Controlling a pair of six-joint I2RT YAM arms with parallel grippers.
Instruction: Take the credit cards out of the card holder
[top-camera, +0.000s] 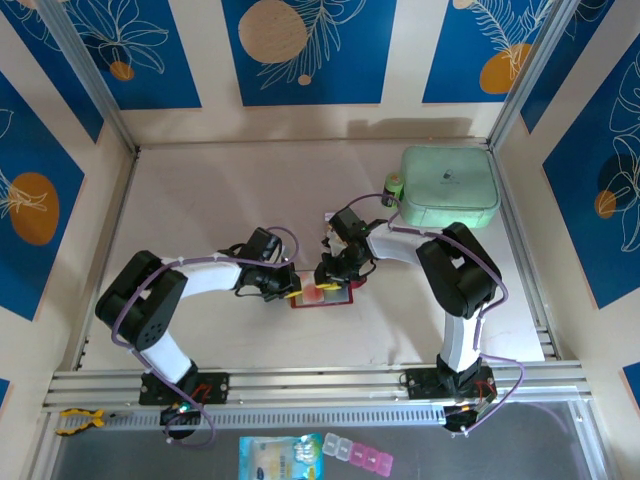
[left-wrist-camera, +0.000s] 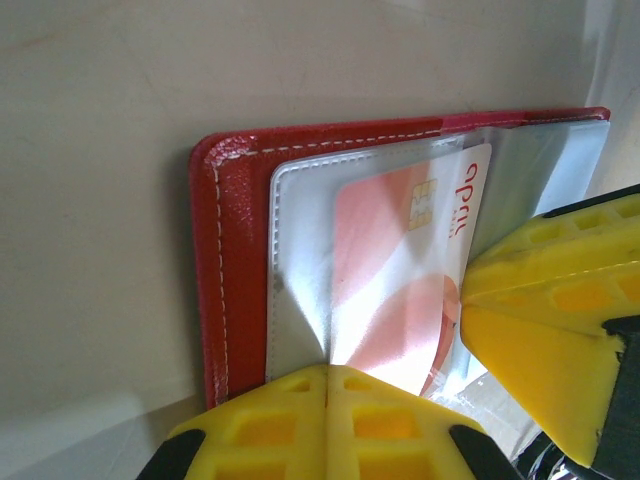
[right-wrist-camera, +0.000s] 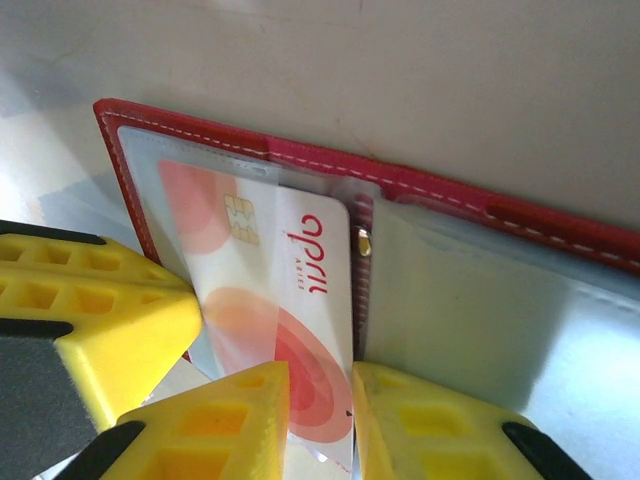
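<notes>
Credit card (right-wrist-camera: 290, 300) between right gripper's open fingers in its wrist view; left gripper (left-wrist-camera: 328, 405) closed.

You have the red holder (right-wrist-camera: 420, 185) lying open mid-table, with a white-and-pink chip card (right-wrist-camera: 300, 270) partly out of its clear pocket.

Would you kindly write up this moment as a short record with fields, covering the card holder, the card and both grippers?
Card holder: red, lying open on the table, clear pockets facing up.
Credit card: white with pink-red circles and a chip, partly slid out of its clear pocket.
Left gripper: shut, fingertips at the pocket's edge.
Right gripper: part open around the card's free end.
Nearby: mint green case at the table's far right.
</notes>
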